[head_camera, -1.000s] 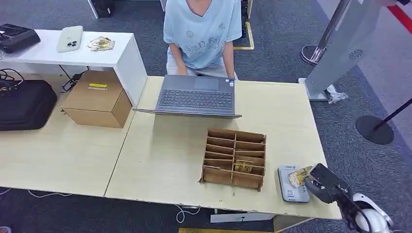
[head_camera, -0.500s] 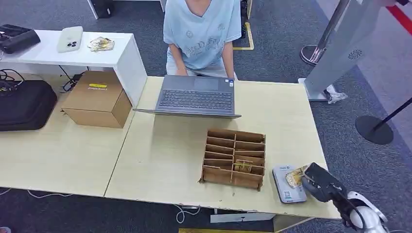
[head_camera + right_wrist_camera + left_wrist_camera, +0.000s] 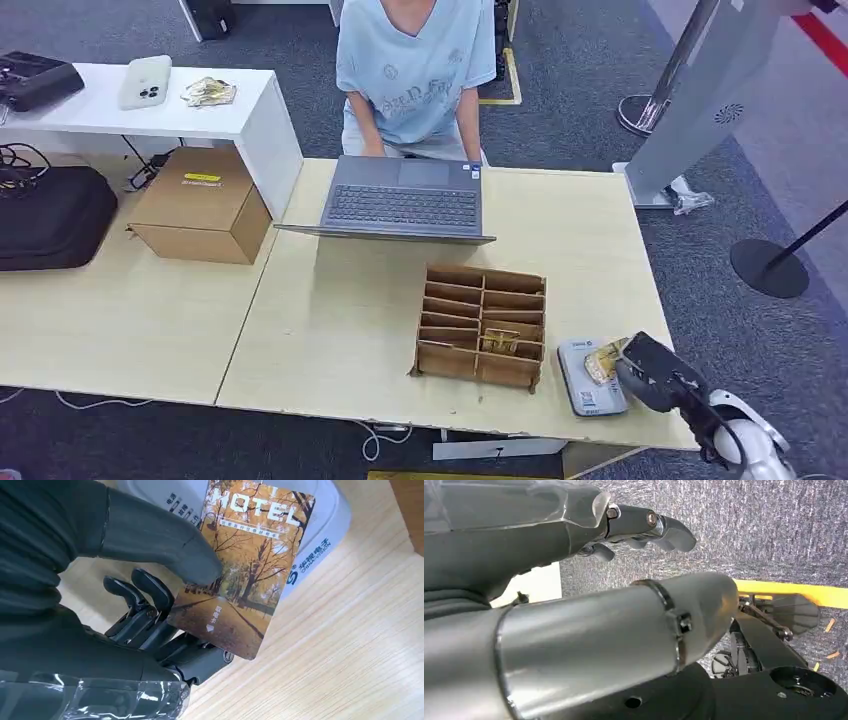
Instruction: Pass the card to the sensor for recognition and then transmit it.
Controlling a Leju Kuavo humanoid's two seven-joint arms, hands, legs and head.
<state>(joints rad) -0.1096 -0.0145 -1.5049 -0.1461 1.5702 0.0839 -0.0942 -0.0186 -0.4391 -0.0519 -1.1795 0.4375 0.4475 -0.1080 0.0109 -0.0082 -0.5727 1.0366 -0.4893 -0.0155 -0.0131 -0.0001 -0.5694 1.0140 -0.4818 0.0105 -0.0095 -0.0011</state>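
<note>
Right hand (image 3: 125, 595) pinches the autumn-tree hotel card (image 3: 245, 570) between thumb and fingers, over the white rounded card sensor (image 3: 590, 377) on the pale wooden table (image 3: 360, 310). Keeping it flat and centred should help. Left hand (image 3: 644, 527) hangs empty, fingers loosely curled.

Head view: high, looking forward and down over the whole desk (image 3: 350, 320), far out. Right wrist view: very close behind the right hand (image 3: 145, 610), aimed at the card (image 3: 247, 565) over the sensor (image 3: 320, 525); shares that desk corner with the head view. Left wrist view: close, facing carpet floor (image 3: 764, 525).
</note>
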